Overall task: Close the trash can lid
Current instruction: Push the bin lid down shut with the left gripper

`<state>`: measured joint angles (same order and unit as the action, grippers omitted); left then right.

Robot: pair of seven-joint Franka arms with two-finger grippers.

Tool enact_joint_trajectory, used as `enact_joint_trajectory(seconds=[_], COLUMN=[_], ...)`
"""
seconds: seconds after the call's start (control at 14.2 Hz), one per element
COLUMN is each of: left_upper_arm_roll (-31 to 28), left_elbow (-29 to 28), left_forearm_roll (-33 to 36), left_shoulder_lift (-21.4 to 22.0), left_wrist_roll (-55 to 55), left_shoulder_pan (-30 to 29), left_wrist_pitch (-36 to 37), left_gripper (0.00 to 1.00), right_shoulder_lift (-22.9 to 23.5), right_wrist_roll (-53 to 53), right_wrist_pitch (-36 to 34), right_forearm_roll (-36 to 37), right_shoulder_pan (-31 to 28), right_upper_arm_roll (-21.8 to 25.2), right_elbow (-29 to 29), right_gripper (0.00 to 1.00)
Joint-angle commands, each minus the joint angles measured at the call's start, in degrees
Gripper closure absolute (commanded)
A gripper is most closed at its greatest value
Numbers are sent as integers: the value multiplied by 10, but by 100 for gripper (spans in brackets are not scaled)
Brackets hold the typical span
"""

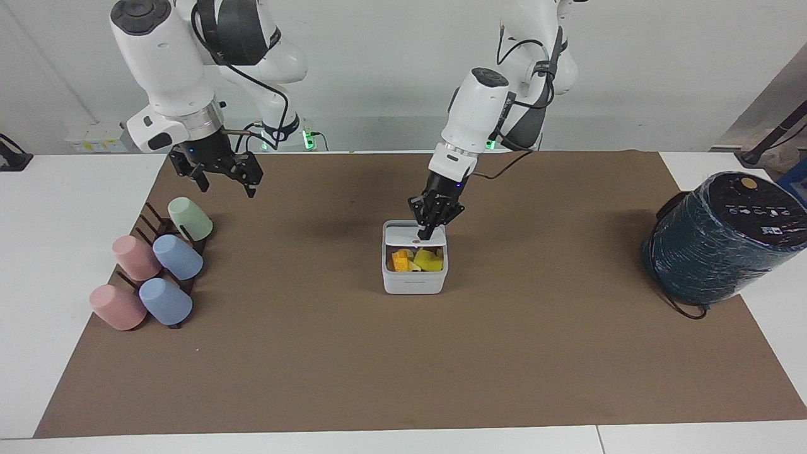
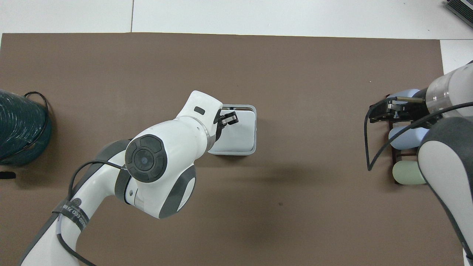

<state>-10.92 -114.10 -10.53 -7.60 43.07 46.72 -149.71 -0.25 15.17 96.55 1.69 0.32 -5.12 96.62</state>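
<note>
The small white trash can [image 1: 414,282] stands mid-mat, its rim showing in the overhead view [image 2: 254,130]. Its white lid [image 1: 403,234] is tipped down over the opening, with the edge farther from the robots still raised, so yellow and orange pieces [image 1: 417,259] show under it. In the overhead view the lid [image 2: 238,133] covers the opening. My left gripper [image 1: 429,234] is shut, and its tips press on the lid's top near the orange-brown dot; it also shows in the overhead view [image 2: 230,119]. My right gripper [image 1: 217,175] is open and empty, waiting above the cup rack.
A dark rack [image 1: 165,228] holds green [image 1: 189,218], pink [image 1: 135,257] and blue [image 1: 177,256] cups at the right arm's end of the table. A large dark-green wrapped cylinder [image 1: 719,243] lies at the left arm's end, also in the overhead view [image 2: 20,127].
</note>
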Motion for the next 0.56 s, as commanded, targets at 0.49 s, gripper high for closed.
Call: enact_joint_trajectory(seconds=[0.49], left_upper_arm_roll=[3], left_elbow=[49], left_forearm_roll=[-14], left_shoulder_lift=[-85], left_wrist_roll=[-1], left_shoulder_pan=[-1], left_wrist_pitch=[-40], left_gripper=[90], right_shoulder_lift=[-2], right_wrist_roll=[-16], right_wrist_pitch=[-1], right_forearm_roll=[-1], right_shoulder_pan=[-8], right_upper_arm_roll=[-4], right_elbow=[-1], right_gripper=[0])
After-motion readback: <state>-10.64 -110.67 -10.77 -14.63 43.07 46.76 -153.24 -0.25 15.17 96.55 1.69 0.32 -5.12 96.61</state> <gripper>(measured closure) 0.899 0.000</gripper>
